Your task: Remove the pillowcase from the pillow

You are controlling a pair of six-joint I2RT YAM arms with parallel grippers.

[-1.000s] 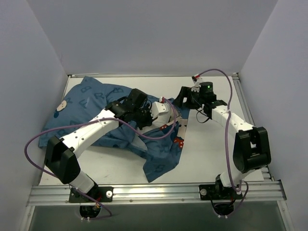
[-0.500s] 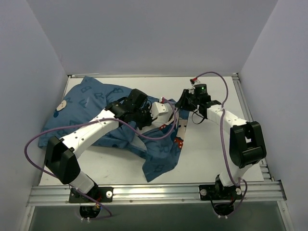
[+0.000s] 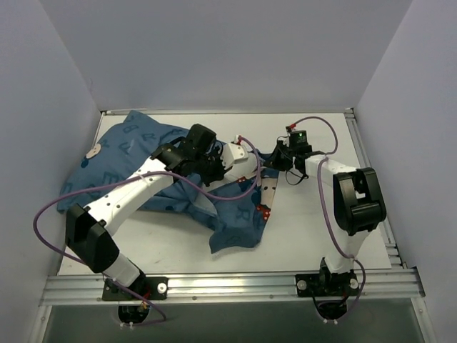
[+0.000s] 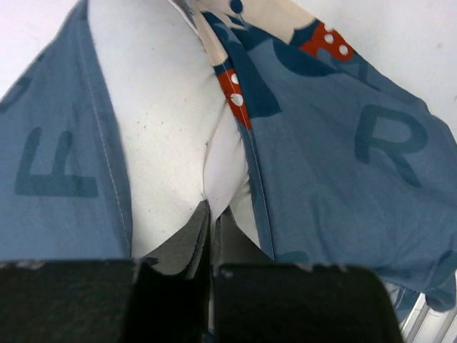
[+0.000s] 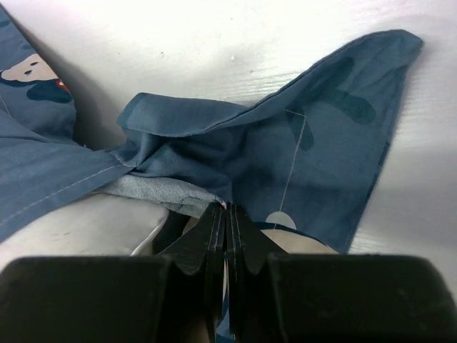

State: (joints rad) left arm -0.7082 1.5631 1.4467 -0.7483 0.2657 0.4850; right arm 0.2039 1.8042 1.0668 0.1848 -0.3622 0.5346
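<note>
Removal is at an early stage. One pillowcase (image 3: 128, 153) lies bunched on the left and centre of the table (image 3: 314, 229). Most of the one pillow (image 4: 164, 121) is inside it, with white showing only at the opening. The left gripper (image 4: 212, 218) is closed, pinching the exposed pillow; the right gripper (image 5: 226, 214) is closed on a pillowcase edge. Remaining, by judgement: draw the two fully apart.

Top camera high behind my bases, looking down. Wrist cameras close on pillowcase (image 3: 125, 146) mouth; all share it.
</note>
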